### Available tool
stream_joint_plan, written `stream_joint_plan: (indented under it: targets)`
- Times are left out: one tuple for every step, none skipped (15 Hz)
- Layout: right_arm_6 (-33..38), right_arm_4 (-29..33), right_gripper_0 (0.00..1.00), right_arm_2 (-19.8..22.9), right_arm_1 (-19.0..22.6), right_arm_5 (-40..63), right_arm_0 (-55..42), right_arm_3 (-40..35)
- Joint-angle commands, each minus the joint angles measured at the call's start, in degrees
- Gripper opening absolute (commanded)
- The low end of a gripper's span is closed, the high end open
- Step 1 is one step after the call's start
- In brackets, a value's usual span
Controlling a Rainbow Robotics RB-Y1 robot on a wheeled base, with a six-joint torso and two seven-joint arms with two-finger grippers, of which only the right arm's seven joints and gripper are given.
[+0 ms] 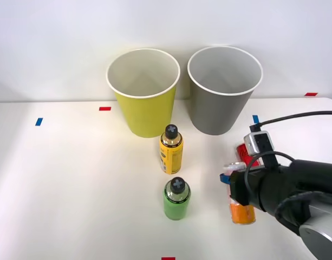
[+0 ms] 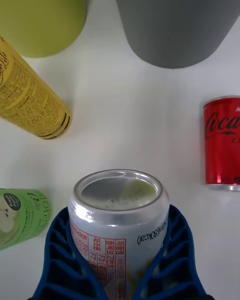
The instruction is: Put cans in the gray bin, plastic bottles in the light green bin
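Orange can (image 2: 118,220): tilted, in the air, near table's front right corner.
Right gripper (image 2: 120,260): clamped around it.
Gray bin (image 1: 224,89): straight behind.

High front overview, close wrist view; shared gray bin (image 1: 220,108).

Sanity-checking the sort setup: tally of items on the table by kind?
Cans: 2 (white-orange can, red can)
Plastic bottles: 2 (yellow-labelled bottle, green bottle)
Bins: 2 (gray bin, light green bin)
Total: 6
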State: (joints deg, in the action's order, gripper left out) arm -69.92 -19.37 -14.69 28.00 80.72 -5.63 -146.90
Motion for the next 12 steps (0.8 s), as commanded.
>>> stream_joint_plan:
  targets:
    - [-7.1,0.1,0.0,4.9,-0.7,-7.9,-7.1,-3.1]
    - [-9.7,0.4,0.0,6.3,-1.2,-13.1,-10.1,-3.1]
    - [-10.7,0.6,0.0,6.9,-1.8,-18.9,-11.9,-3.1]
    - [-10.7,0.8,0.0,7.0,-2.4,-24.7,-13.7,-3.1]
    - [-10.6,1.1,0.0,7.4,-3.5,-30.9,-15.2,-3.1]
    - [-10.8,1.3,0.0,7.9,-3.9,-34.1,-16.0,-3.1]
    - [-10.7,1.7,0.0,8.5,-4.4,-36.6,-16.3,-3.1]
    - [-10.4,2.3,0.0,9.3,-5.1,-39.1,-16.3,-3.1]
    - [-10.1,3.3,0.0,9.6,-5.4,-40.6,-16.1,-3.1]
    - [-9.7,4.5,0.0,9.9,-5.9,-42.0,-15.8,-3.1]
    - [-9.4,5.8,0.0,10.1,-6.8,-43.0,-14.9,-3.1]
    - [-8.9,6.6,0.0,10.1,-7.4,-43.1,-13.9,-3.1]
